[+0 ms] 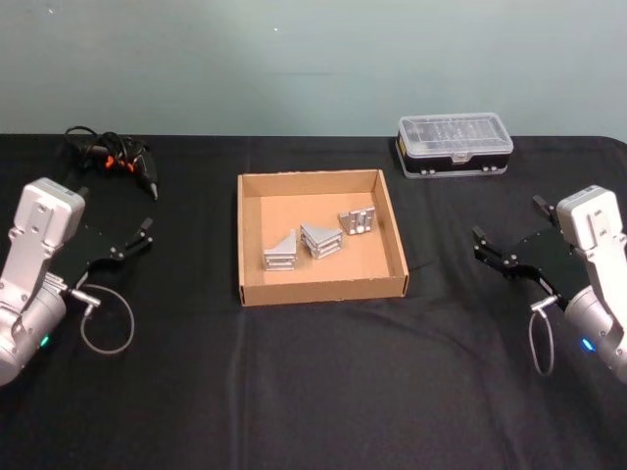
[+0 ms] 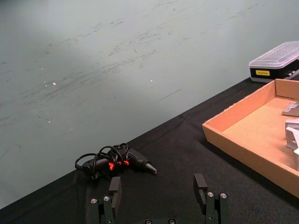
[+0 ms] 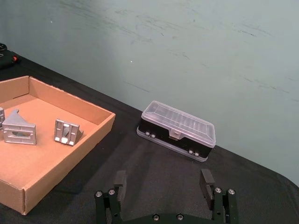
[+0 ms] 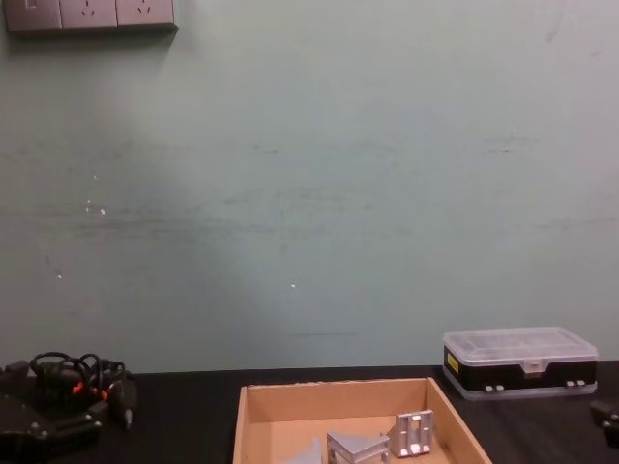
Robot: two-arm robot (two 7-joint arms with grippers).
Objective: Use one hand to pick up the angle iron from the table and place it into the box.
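Each arm is cased in pale grey housing. The left hand [image 1: 135, 238] and right hand [image 1: 495, 249] are black, silver-screwed, with looped grey cables and small teal lights.

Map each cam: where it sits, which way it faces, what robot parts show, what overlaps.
Head: high, looking down at the box with three angle irons; left gripper and right gripper open at the sides.
Chest: low, facing the wall across the table.
Left wrist: toward the corded tool; own fingers.
Right wrist: toward the plastic case; own fingers.
All four share the box.
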